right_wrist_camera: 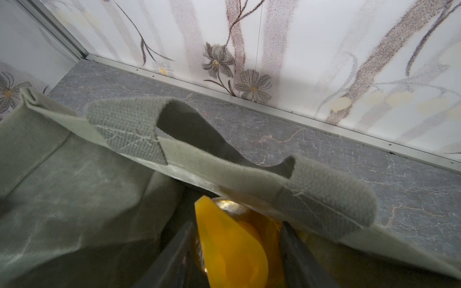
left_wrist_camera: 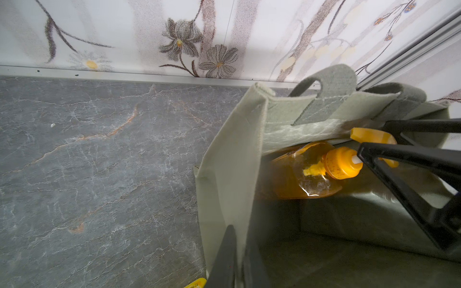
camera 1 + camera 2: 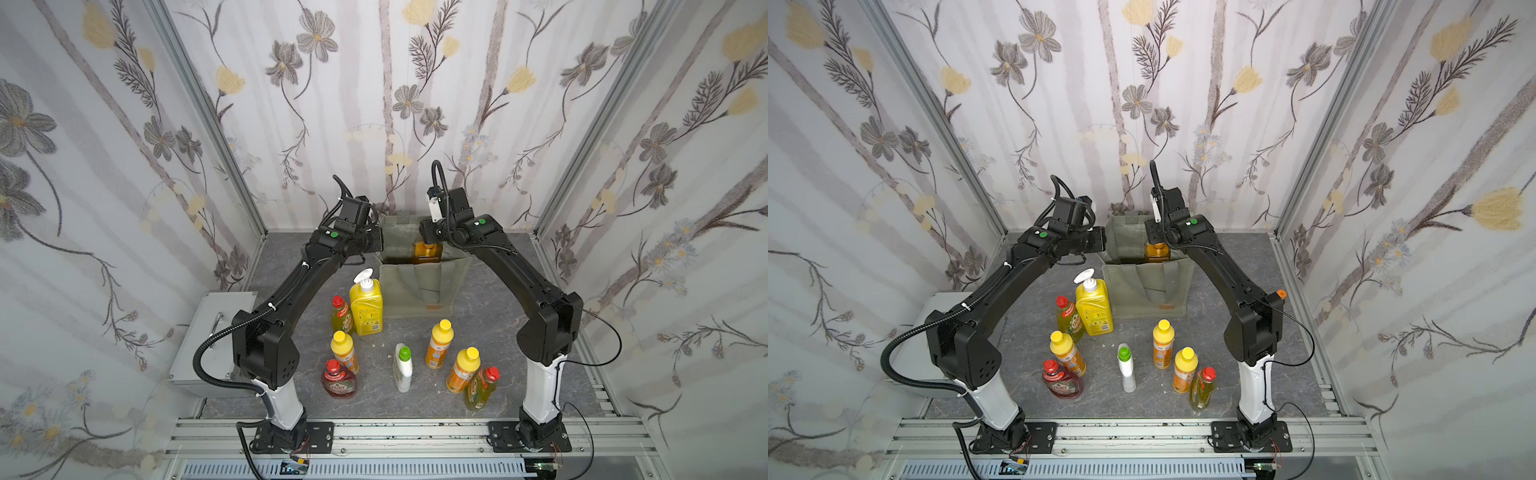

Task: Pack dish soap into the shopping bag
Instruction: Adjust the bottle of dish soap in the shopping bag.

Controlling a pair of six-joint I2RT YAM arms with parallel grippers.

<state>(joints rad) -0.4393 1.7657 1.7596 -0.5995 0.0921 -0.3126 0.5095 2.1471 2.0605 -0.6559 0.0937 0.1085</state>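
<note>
Tightly, left jaws on fabric bag [image 2: 232, 154]; right jaws astride glossy bottle [image 2: 296, 179], grip unclear.

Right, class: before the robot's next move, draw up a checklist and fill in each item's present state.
1. Left gripper clamps the shopping bag wall: ok.
2. Bag mouth open: ok.
3. Orange pump bottle inside the bag: ok.
4. Right gripper free of the pump head: cannot tell; jaws flank it.
5. Yellow pump bottle upright: ok.
6. Everything packed: not ok; eight bottles stand outside.
</note>
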